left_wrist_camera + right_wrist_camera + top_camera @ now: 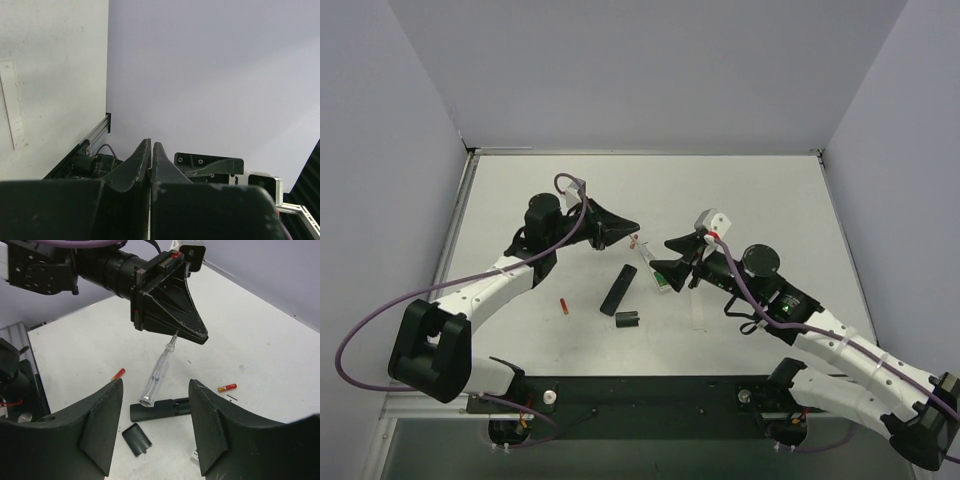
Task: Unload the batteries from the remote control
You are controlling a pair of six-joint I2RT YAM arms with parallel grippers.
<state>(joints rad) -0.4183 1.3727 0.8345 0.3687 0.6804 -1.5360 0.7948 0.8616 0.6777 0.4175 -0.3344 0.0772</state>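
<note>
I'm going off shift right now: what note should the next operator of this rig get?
Grippers: left gripper shut on the tip of a clear screwdriver; right gripper open, holding nothing.
Things: the black remote lies on the table, its cover off beside it.
Done: two red batteries lie loose on the table.
Left: green batteries show by the right gripper; cannot tell whether they are free.

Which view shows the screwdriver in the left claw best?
Right wrist: the whole clear screwdriver shows, its metal end pinched in the left claw, its handle down by the remote. Top external shows the screwdriver only as a tiny pale sliver. Left wrist shows just the shut claw, no screwdriver.
</note>
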